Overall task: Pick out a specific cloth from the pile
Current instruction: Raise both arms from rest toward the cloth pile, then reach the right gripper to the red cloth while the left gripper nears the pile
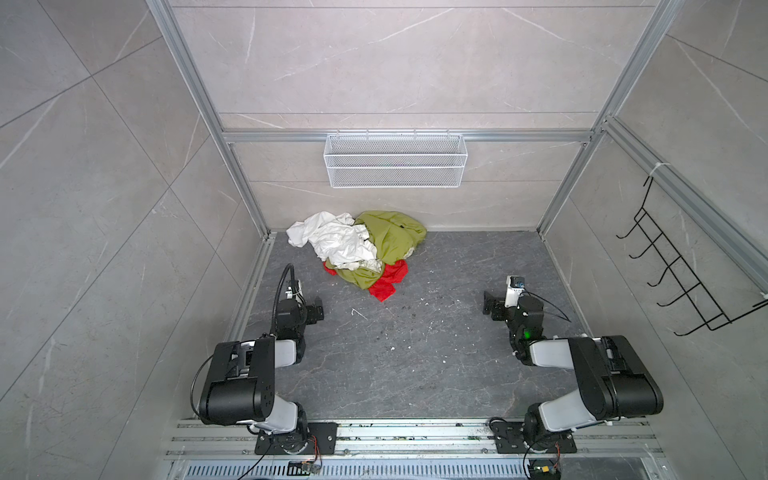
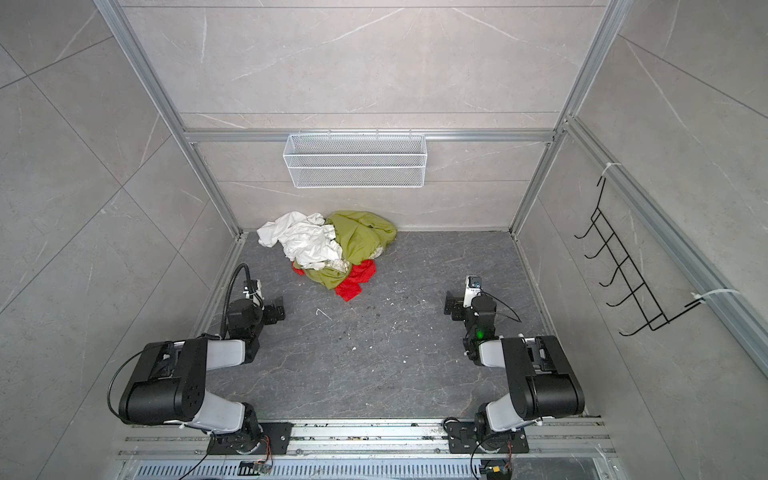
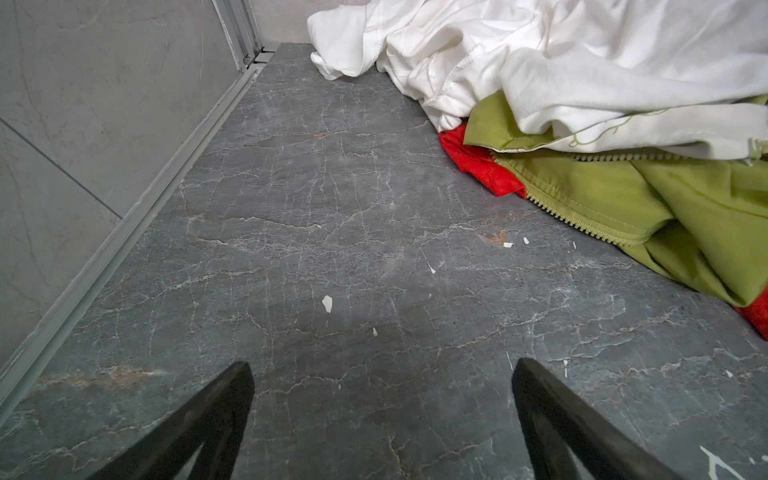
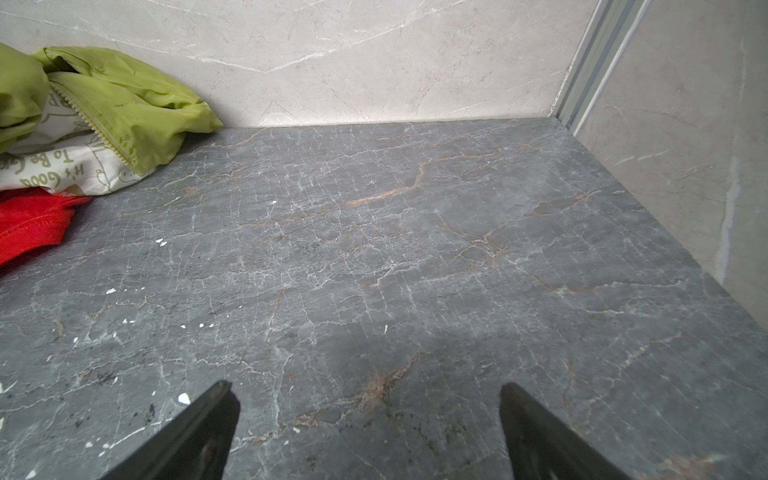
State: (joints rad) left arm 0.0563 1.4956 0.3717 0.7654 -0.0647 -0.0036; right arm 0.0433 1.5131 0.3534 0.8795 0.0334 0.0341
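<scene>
1. The red cloth lies at the bottom of the pile near the back wall. Its near corner spills onto the dark floor from under the olive-green cloth and the white cloth.
2. The left gripper and the right gripper are both wide open and empty, low over bare floor and apart from the pile.
3. The left gripper is nearer. It should probably pinch only the exposed red corner, clear of the green zipper edge.
4. A slow pull toward open floor should free the cloth, though the cloths on top may drag along.
</scene>
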